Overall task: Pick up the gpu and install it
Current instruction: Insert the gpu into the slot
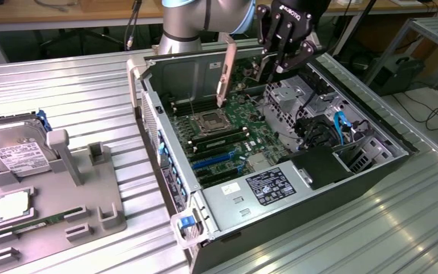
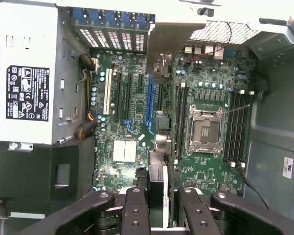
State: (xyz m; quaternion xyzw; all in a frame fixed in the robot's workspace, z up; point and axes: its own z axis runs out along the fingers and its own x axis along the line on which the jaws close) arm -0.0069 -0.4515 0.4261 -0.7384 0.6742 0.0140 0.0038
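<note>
Looking at the upper middle of the exterior view, we see the black gripper [image 1: 282, 64] poised over the open tower case [image 1: 154, 123], its jaws closed partway on the gpu [image 2: 157, 178] — a thin dark card held edge-on above the green motherboard [image 1: 230, 134]. Its long, pale metal bracket [image 1: 225, 73] hangs upright — near the square, metal-framed CPU socket [image 1: 210, 121].
</note>
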